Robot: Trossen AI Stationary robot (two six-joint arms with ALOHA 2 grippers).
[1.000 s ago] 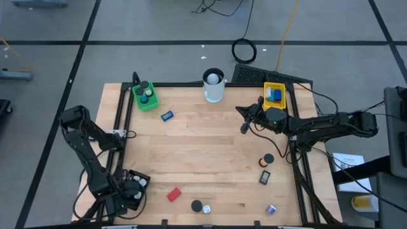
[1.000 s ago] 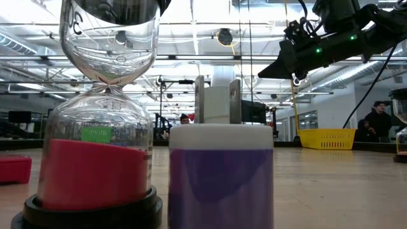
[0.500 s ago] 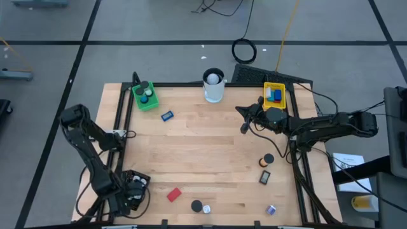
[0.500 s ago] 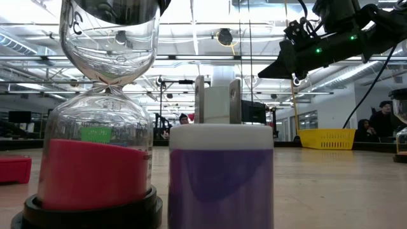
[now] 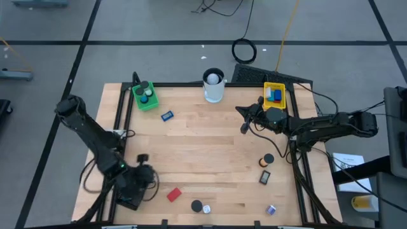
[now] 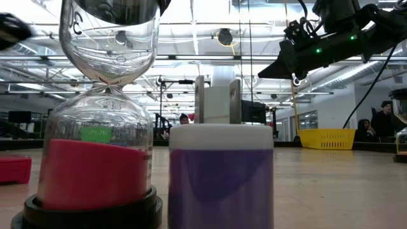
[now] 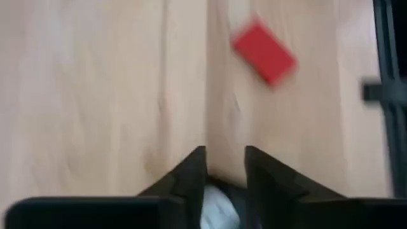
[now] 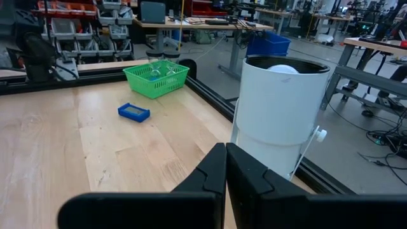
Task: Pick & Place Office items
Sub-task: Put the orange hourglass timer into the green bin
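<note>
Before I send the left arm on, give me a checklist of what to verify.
1. Flat red rectangular block lies free on the wooden table, ahead of the left tool: ok.
2. Bare wood between that tool and the block: ok.
3. Whether the left tool carries anything: cannot tell.
4. Right tool shut, empty, hanging beside the tall white plastic cup: ok.
</note>
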